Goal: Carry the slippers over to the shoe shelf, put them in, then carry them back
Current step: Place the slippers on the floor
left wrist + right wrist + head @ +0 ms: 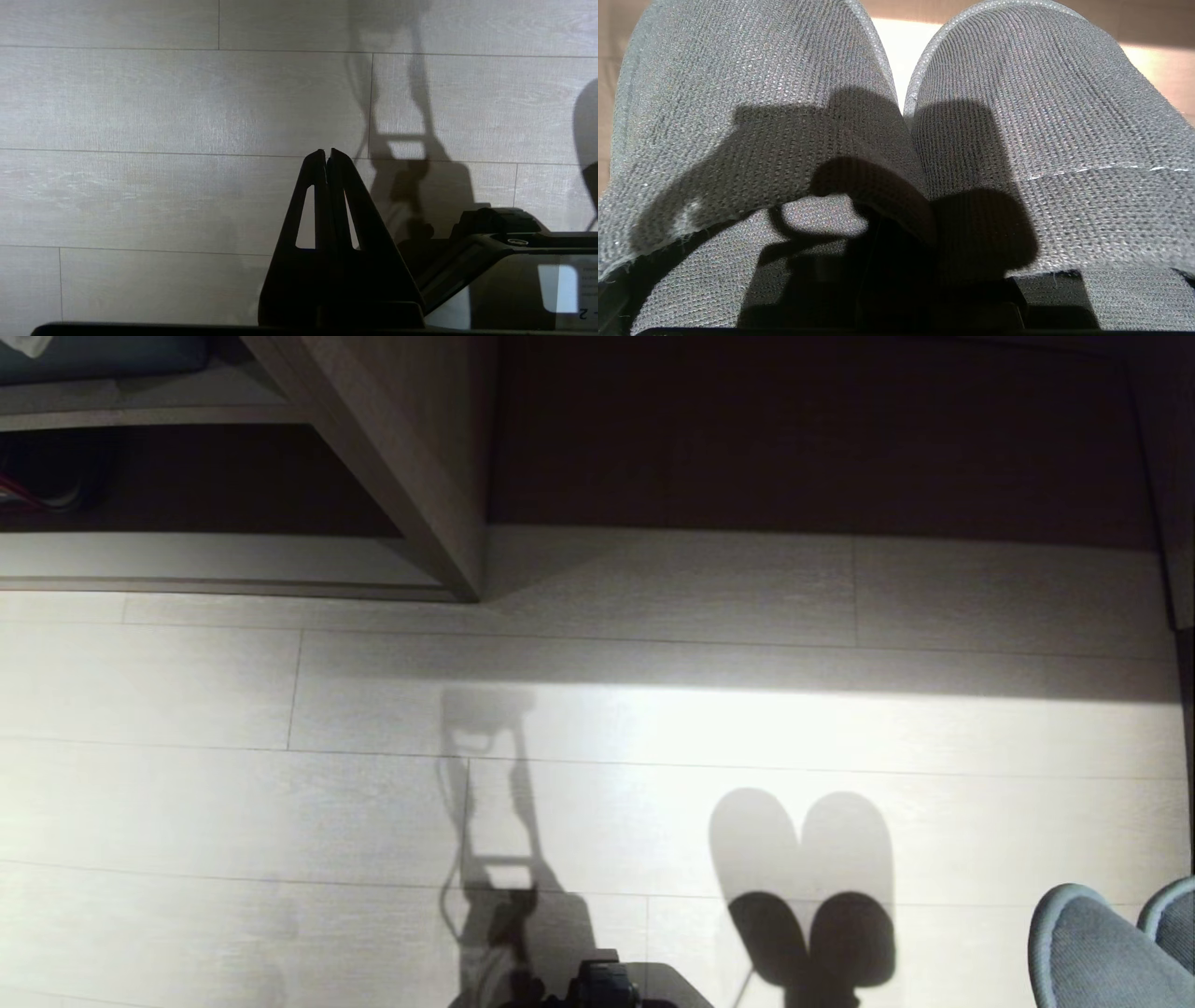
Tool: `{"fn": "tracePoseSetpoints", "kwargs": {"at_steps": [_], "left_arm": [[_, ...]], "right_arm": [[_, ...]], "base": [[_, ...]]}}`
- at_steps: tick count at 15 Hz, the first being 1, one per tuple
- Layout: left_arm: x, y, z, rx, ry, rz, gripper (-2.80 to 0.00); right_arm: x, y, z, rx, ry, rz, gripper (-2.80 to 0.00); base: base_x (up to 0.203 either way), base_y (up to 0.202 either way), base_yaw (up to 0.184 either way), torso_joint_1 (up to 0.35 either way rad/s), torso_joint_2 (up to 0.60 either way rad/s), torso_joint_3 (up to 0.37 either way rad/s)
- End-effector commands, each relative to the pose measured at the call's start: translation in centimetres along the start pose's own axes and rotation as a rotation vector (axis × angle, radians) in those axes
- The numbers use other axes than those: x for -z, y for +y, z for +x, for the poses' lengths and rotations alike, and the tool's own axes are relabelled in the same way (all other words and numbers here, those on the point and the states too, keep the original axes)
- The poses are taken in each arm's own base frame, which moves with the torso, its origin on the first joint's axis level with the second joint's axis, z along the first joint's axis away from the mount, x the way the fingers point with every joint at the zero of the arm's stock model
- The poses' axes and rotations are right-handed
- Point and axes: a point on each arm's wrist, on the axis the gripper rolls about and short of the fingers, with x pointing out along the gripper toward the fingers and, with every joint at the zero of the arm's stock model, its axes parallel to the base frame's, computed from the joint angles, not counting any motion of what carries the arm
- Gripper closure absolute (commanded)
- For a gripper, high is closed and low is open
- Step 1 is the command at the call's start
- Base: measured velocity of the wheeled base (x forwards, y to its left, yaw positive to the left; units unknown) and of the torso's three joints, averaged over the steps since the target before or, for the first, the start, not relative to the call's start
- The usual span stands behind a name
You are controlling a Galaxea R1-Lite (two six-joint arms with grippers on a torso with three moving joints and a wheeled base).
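Both slippers point(896, 140) ride pinched in the right gripper's point(896, 261) jaws, nearing the shoe shelf point(420, 495); next, slide them in. Left gripper point(327, 156) closed, empty.

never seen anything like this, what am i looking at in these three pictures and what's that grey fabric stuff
A two-armed wheeled robot carries cameras on its head and both wrists. The head view looks down at a pale plank floor and the shoe shelf ahead. The grey fabric is the slippers, pinched together in the shut right gripper, seen from that wrist; their toes and shadow show in the head view. The other wrist view shows the left gripper, shut and empty, over the floor.
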Motion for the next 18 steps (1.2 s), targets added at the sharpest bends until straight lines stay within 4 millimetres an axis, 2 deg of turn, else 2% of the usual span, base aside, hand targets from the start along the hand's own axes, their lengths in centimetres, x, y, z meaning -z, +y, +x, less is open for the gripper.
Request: {"fn": "tracePoseSetpoints", "kwargs": {"at_steps": [1, 18], "left_arm": [[0.01, 0.00, 0.00, 0.000, 0.002, 0.000, 0.00], [0.00, 0.00, 0.00, 0.000, 0.000, 0.000, 0.00]], "right_arm": [[0.00, 0.00, 0.01, 0.000, 0.001, 0.000, 0.00], [0.00, 0.00, 0.01, 0.000, 0.001, 0.000, 0.00]], "base": [[0.000, 0.000, 0.000, 0.003, 0.01, -0.200], [0.000, 0.000, 0.000, 0.002, 0.00, -0.199]]}}
